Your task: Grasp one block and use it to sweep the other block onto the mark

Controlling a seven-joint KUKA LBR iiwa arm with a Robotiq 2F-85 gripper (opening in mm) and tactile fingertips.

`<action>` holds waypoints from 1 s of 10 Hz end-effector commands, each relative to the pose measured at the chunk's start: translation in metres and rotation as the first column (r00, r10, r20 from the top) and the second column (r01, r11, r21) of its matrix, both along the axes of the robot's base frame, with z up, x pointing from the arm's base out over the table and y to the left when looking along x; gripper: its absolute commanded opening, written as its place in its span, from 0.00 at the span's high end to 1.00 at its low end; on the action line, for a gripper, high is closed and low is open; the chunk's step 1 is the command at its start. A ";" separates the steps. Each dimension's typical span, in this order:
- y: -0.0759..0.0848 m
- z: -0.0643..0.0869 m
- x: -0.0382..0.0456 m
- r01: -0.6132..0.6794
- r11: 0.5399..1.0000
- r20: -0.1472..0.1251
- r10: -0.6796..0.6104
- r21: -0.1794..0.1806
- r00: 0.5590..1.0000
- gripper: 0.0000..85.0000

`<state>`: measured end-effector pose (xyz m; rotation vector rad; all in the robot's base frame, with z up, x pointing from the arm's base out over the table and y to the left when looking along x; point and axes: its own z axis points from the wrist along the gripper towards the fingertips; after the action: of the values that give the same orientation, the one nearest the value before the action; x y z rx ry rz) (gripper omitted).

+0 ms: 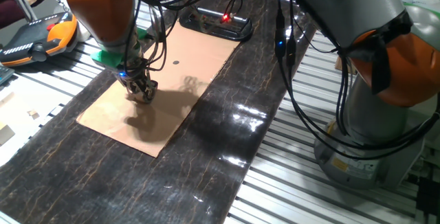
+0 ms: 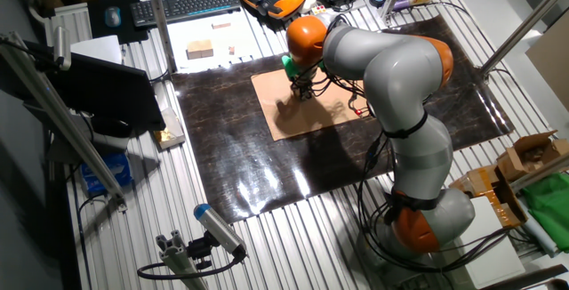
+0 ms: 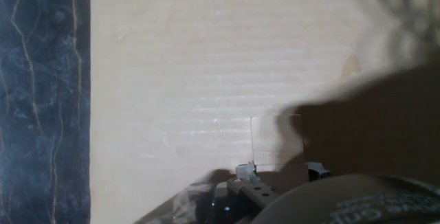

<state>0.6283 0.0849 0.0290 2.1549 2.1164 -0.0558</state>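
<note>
My gripper (image 1: 144, 91) is down on the tan cardboard (image 1: 180, 49), near its left edge, and it appears shut on a tan wooden block (image 3: 276, 141). In the hand view this block shows only as a faint square outline just ahead of the two fingertips (image 3: 245, 172), partly in the arm's shadow. The mark (image 1: 176, 63), a tiny dark dot, lies on the cardboard to the right of and behind the gripper. I cannot make out the other block in any view. From the other fixed view the gripper (image 2: 304, 90) is mostly hidden under the orange wrist.
The cardboard lies on a dark marbled mat (image 1: 227, 148) on the slatted table. A black device with a red light (image 1: 223, 21) sits behind the cardboard. An orange-and-black pendant (image 1: 38, 37) lies at far left. Cables hang above the mat. The robot base (image 1: 371, 141) stands at right.
</note>
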 end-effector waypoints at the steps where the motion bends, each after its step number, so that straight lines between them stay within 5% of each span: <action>1: 0.000 0.001 0.0003 0.000 1.000 0.001 0.000 0.000 1.000 0.99; 10: 0.000 0.001 0.0004 -0.025 1.000 0.015 0.025 -0.012 1.000 0.99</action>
<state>0.6287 0.0846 0.0297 2.1160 2.1286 -0.0493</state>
